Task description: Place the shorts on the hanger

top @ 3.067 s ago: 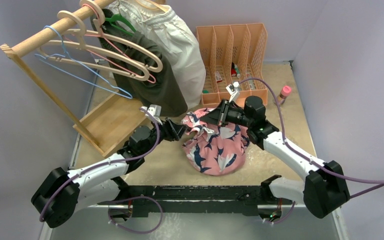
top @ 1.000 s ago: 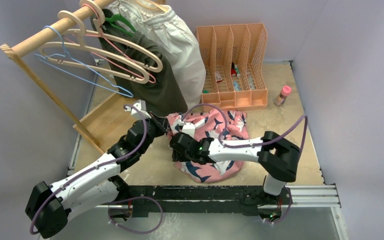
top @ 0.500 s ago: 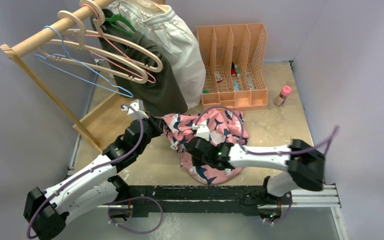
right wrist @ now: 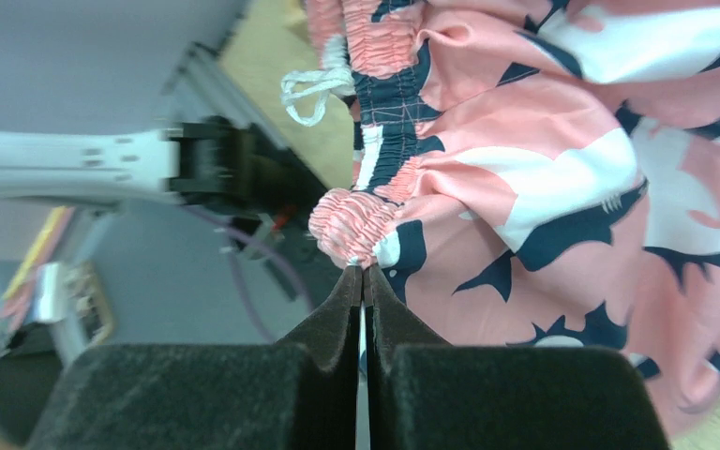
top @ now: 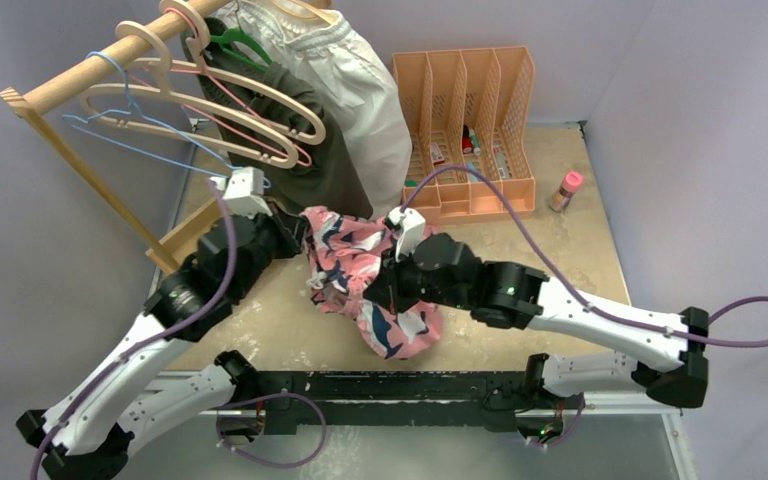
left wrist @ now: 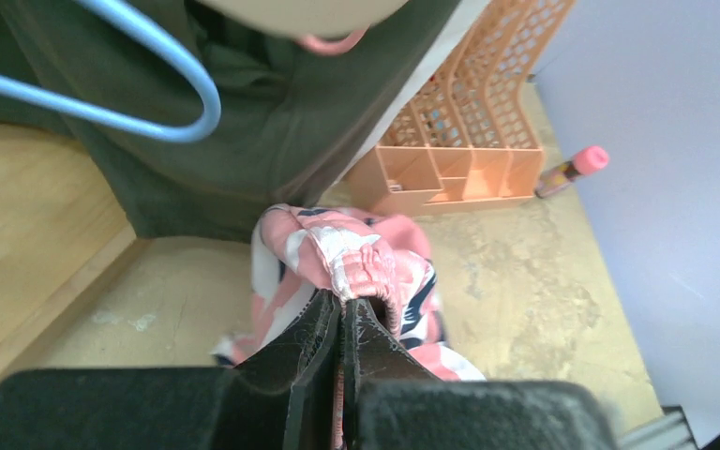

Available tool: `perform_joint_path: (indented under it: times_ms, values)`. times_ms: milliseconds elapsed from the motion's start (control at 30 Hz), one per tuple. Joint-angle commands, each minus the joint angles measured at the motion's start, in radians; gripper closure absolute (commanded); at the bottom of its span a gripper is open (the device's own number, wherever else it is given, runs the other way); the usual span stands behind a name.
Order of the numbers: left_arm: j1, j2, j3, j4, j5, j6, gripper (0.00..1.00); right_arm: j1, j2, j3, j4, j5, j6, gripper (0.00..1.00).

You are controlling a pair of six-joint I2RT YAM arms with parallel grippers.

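At the left fingertips: the left gripper (left wrist: pixel 342 305) is pressed together on a gathered fold of the shorts (left wrist: pixel 337 248), with pink ruched fabric bulging out just past the tips.
At the right fingertips: the right gripper (right wrist: pixel 364 272) is pinched tight on a second ruched bit of elastic edge, and the printed cloth is spread out to its right.
Drawstring: a white drawstring (right wrist: pixel 311 92) is seen dangling from the waistband, near the right gripper's bite but apart from it.
Shorts: the garment is held bunched between the two grippers over the middle of the table (top: pixel 560 270). The left gripper (top: pixel 295 232) is at its far-left edge and the right gripper (top: pixel 392 275) at its near-right side. Whether the lowest fold touches the tabletop cannot be told.
Hanger: the hanger (top: pixel 150 152) is hung by its hook from the wooden rail (top: pixel 80 68) at the far left, apart from the shorts. Its rounded corner (left wrist: pixel 208 101) is seen above the left fingers, in front of the olive garment (left wrist: pixel 272 122).
Rail: beige hangers (top: pixel 260 110), the olive garment and a white garment (top: pixel 360 80) are also carried there.
Far side: an orange file organizer (top: pixel 465 100) is stood behind the shorts.
Far right: a small pink-capped bottle (top: pixel 566 188) is stood just beside the organizer.
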State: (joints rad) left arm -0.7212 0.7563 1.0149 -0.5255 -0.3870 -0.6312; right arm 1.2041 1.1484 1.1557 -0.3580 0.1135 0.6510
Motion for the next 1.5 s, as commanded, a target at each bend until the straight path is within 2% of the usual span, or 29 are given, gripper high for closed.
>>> perform_joint_path:
  times_ms: [0,100,267,333,467,567,600,800,967,1133,1267,1467]
  values:
    - [0.0,-0.036,0.165,-0.16,0.057,0.041,1.0,-0.002,-0.017,0.15,-0.088,-0.083,-0.051,1.0]
    - [-0.001,-0.049,0.143,-0.169,0.081,0.013,1.0,-0.063,-0.014,0.134,-0.093,-0.136,-0.067,1.0]
    - [0.0,-0.063,-0.006,-0.125,0.024,-0.006,1.0,-0.333,-0.054,-0.03,-0.001,-0.368,-0.146,1.0]
    - [-0.001,-0.046,-0.056,-0.106,0.004,-0.006,1.0,-0.411,-0.037,-0.085,0.033,-0.417,-0.192,1.0]
    - [-0.001,0.02,-0.14,-0.05,-0.009,-0.011,1.0,-0.478,0.048,-0.165,0.082,-0.381,-0.256,1.0]
    - [-0.001,0.086,-0.188,-0.001,-0.029,-0.02,1.0,-0.535,0.12,-0.18,0.086,-0.285,-0.279,1.0]
    - [0.0,0.103,-0.198,0.012,-0.038,-0.024,1.0,-0.547,0.139,-0.176,0.075,-0.249,-0.277,0.97]
    - [-0.001,0.157,-0.218,0.037,-0.057,-0.066,1.0,-0.554,0.103,-0.165,0.033,-0.148,-0.141,0.58]
    - [-0.001,0.16,-0.222,0.058,-0.061,-0.069,1.0,-0.54,0.029,-0.193,0.055,-0.119,-0.014,0.39]
    - [0.0,0.162,-0.217,0.066,-0.068,-0.065,1.0,-0.465,0.009,-0.205,0.084,-0.077,0.086,0.36]
    - [0.0,0.165,-0.22,0.078,-0.049,-0.072,1.0,-0.389,0.09,-0.196,0.069,-0.007,0.125,0.35]
    - [0.0,0.164,-0.218,0.073,-0.041,-0.072,1.0,-0.373,0.199,-0.126,-0.024,0.134,0.147,0.36]
